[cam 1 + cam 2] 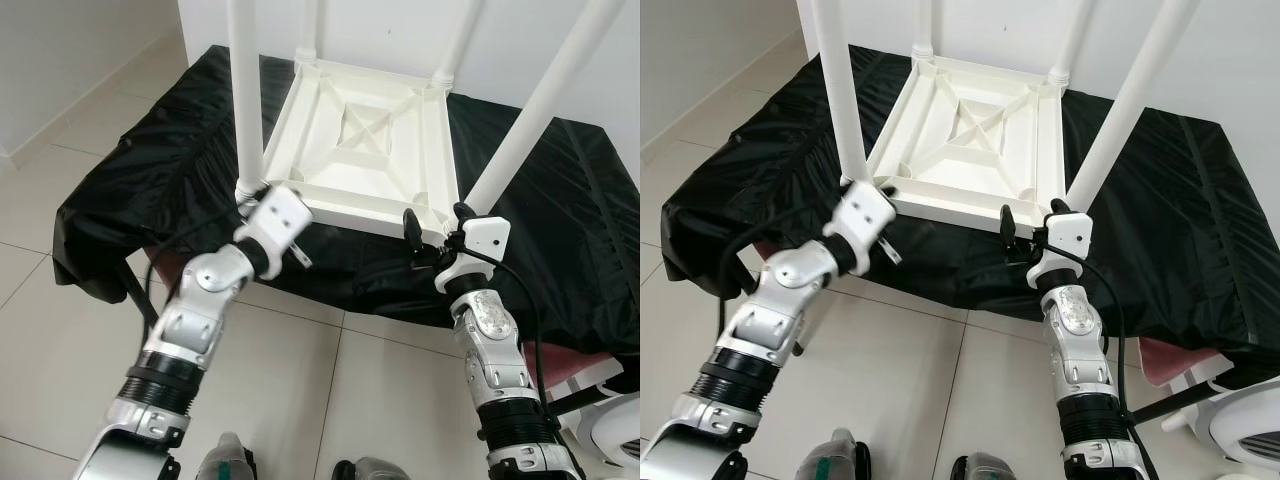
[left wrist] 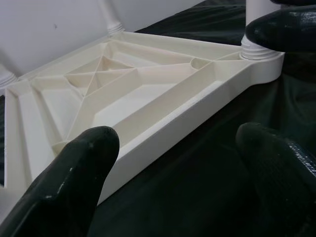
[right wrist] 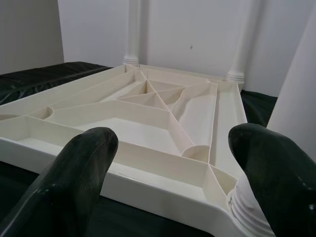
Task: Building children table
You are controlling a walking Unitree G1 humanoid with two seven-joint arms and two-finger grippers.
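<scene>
While white children table (image 1: 365,150) lies upside down on black-draped counter (image 1: 130,170), four legs up, we hold both pincers at its near edge; left pincer (image 1: 262,192) just beside near-left leg (image 1: 244,95) at its corner, fingers (image 2: 74,177) spread wide, empty; right pincer (image 1: 437,222) at near-right corner beside near-right leg (image 1: 535,110), fingers (image 3: 79,173) also wide, empty; tabletop stretches straight ahead of both, near edge crosswise between arms; each arm equally near own corner
</scene>
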